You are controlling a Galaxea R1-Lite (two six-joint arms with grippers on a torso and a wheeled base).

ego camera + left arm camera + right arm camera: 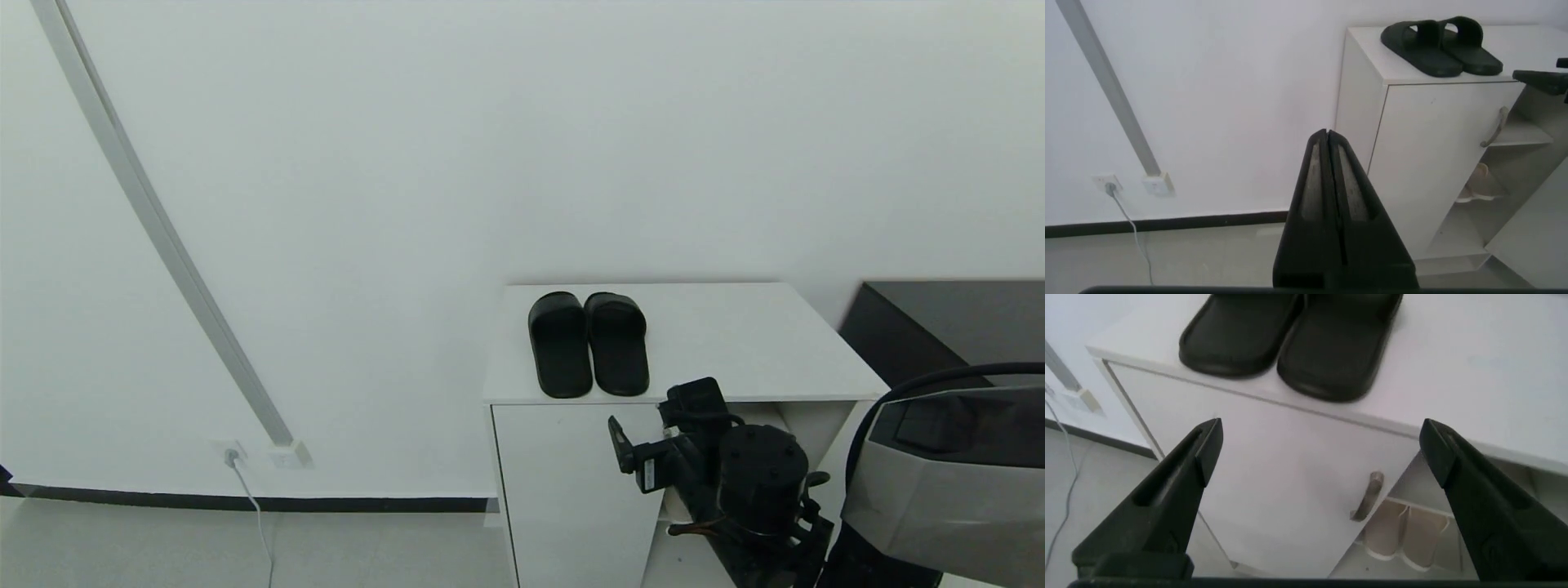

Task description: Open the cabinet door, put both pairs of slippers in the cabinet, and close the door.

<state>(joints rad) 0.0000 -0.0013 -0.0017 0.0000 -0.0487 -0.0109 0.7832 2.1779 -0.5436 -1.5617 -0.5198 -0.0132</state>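
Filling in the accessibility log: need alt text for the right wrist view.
A pair of black rubber slide slippers sits on top of a white box-shaped cabinet, framed by the open jaws of the right gripper. Below, past the curved metal handle of the white door, a pale beige pair of slippers rests on an inner shelf.

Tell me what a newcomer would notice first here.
A pair of black rubber slide slippers lies side by side on top of the white cabinet, stark against the pale wall. Below, a pair of beige slippers sits inside the cabinet's open compartment, and the right gripper hangs open before the closed door.
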